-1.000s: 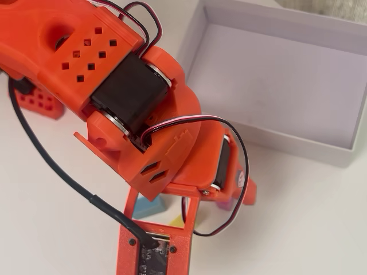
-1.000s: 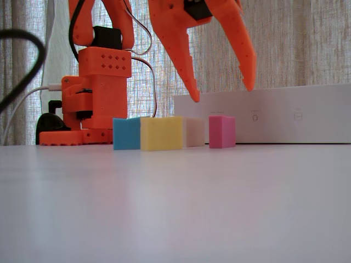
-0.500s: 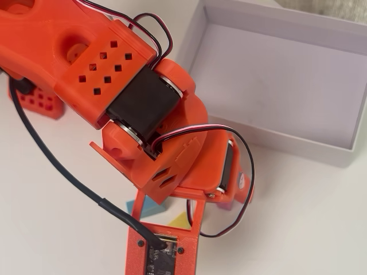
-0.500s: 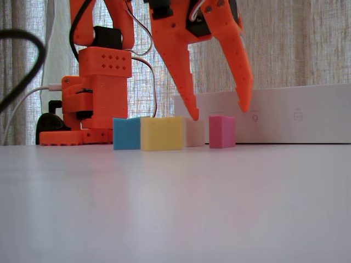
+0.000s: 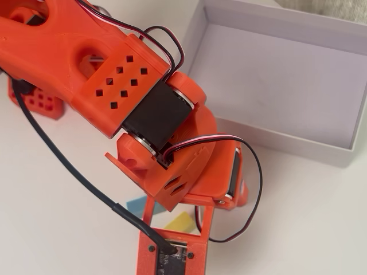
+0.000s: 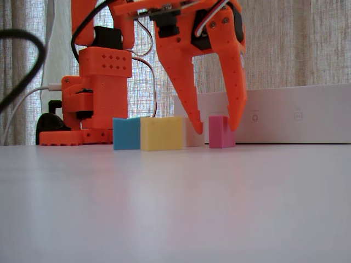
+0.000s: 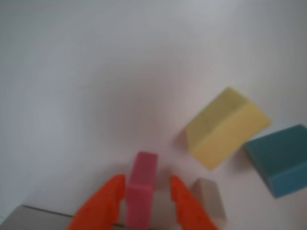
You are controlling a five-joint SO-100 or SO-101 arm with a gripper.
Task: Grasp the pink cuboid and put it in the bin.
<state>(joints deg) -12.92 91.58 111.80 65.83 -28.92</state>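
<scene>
Stage: pre-grasp | orange two-finger gripper (image 7: 146, 184) open, straddling small magenta-pink matte block (image 7: 141, 188), not clamped | left: close, lift, carry to nearby shallow white cardboard bin (image 6: 285, 112)

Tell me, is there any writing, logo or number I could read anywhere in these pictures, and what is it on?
No readable words or numbers anywhere.
Two small grey printed marks on the bin's outer wall in the fixed view: too small and faint to read.
The pink cuboid, the other blocks and the orange arm carry no lettering.
</scene>
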